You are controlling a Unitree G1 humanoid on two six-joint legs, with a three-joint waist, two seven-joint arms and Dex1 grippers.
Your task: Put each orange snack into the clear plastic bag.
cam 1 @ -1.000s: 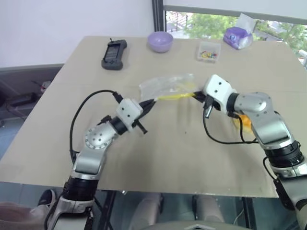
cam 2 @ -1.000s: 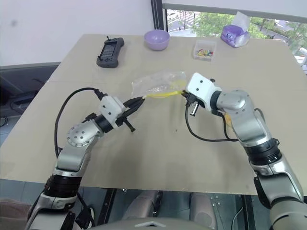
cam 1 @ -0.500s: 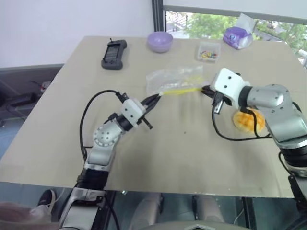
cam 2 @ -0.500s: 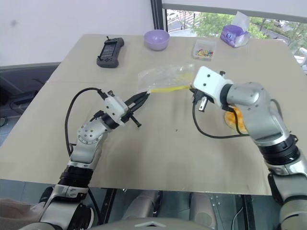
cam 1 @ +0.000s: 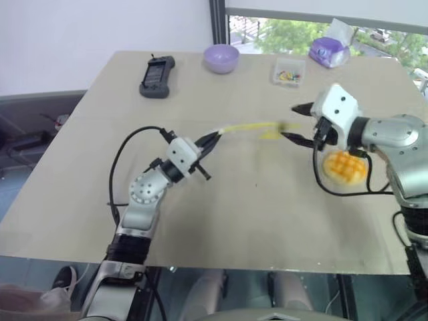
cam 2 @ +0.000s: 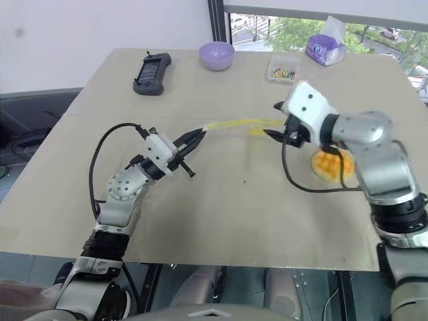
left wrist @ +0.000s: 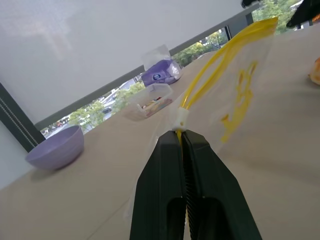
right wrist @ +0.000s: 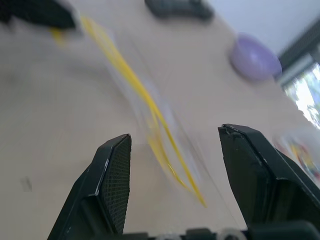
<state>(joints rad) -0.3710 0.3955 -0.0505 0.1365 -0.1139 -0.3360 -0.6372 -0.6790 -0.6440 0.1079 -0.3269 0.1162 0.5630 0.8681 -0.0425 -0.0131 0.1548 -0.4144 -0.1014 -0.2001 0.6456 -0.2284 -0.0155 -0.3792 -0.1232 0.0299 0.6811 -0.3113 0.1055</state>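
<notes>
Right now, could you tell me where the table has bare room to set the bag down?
The broad near half of the table is bare, between the left gripper and the orange snack. The far edge is crowded: handheld controller, purple bowl, clear box, tissue pack.

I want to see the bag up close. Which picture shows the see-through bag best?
The left wrist view: the clear plastic bag rises big from the shut left gripper. The eye views show a thin yellow streak; the right wrist view shows a blur.
</notes>
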